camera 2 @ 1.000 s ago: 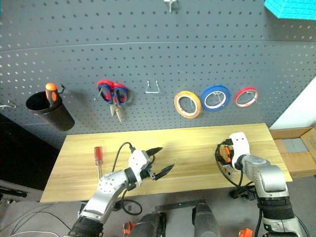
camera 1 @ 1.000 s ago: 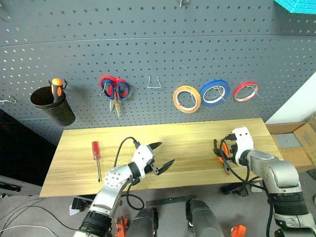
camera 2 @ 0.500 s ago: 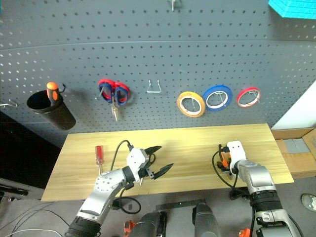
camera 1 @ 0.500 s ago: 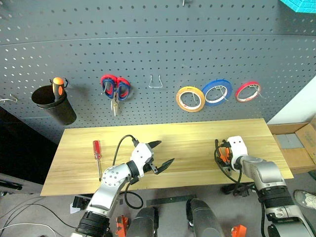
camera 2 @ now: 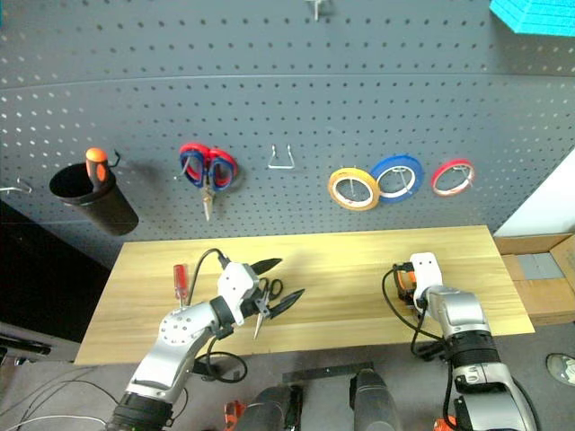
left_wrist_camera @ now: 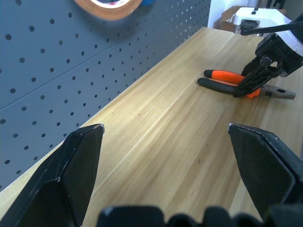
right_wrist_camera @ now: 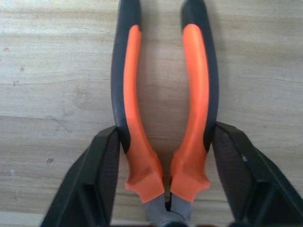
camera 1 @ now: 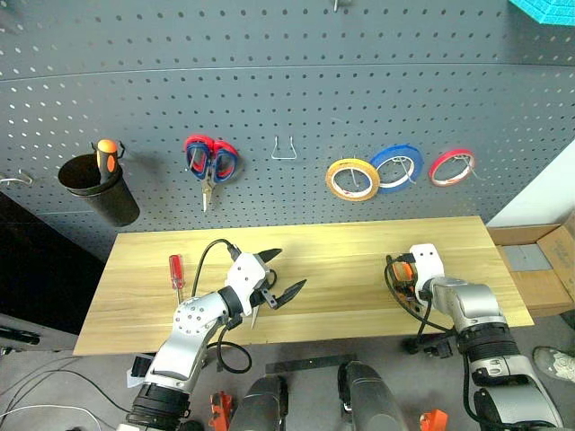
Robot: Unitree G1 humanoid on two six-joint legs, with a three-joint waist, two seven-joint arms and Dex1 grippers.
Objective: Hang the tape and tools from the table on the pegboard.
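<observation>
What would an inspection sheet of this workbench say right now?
Surface: wooden table.
Job's things: tan tape hung on pegboard; screwdriver, small scissors, pliers on table.
Clutter: blue tape, red tape, red-and-blue scissors, black cup on pegboard.
Grippers: left gripper open over small scissors; right gripper closing on pliers' handles.
Cables: black cable loops at both wrists.
Surroundings: cardboard box beside table.

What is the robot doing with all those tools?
It is tidying tools from the table onto the pegboard. The right gripper has its fingers on both sides of the orange-and-black pliers, which lie flat on the wood. The left gripper is open and holds nothing. Small scissors lie just under it, and a red screwdriver waits near the left end. The yellow tape hangs on a hook.
</observation>
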